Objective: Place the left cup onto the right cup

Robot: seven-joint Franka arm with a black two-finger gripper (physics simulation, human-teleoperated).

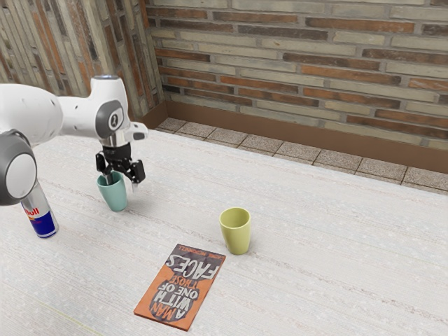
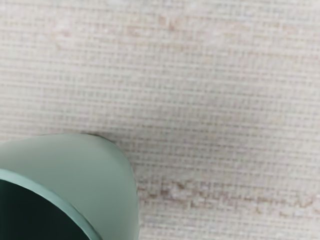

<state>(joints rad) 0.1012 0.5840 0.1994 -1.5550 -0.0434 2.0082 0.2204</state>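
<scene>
Exterior view: the teal cup [image 1: 113, 194], the task's left cup, appears to stand upright on the table [image 1: 336, 238] toward the exterior view's left. It sits directly beneath the black jaws of the arm [image 1: 42, 115], which meet it at rim height. Whether the jaws are spread about the rim or pinching its wall cannot be told. The yellow-green cup [image 1: 235, 229], the task's right cup, stands upright and mouth-up, well apart toward the exterior view's right and somewhat nearer.

Likely hazards: a hold on one side of a thin rim would probably let the cup swing or slip, since the wall looks smooth. An off-centre descent could set its base on the other cup's rim and topple both, as the target looks light and unanchored. A low carry might knock that cup sideways. The can [image 1: 40, 215], standing close by the arm's grey joint, could be struck if the arm swings.

Wrist view: the teal cup [image 2: 75, 180] shows a thin rim, a dark interior and an even, unpatterned wall. Both cups are handleless tapered cylinders, narrower at the base. The table [image 2: 210, 100] is pale with a fine woven-looking grain. A flat book [image 1: 180, 285] with an orange cover and mostly white lettering lies near, beside the yellow-green cup. The can is a slim blue-and-silver cylinder. A brick wall [image 1: 301, 63] and a tiled floor [image 1: 336, 159] lie far behind.
</scene>
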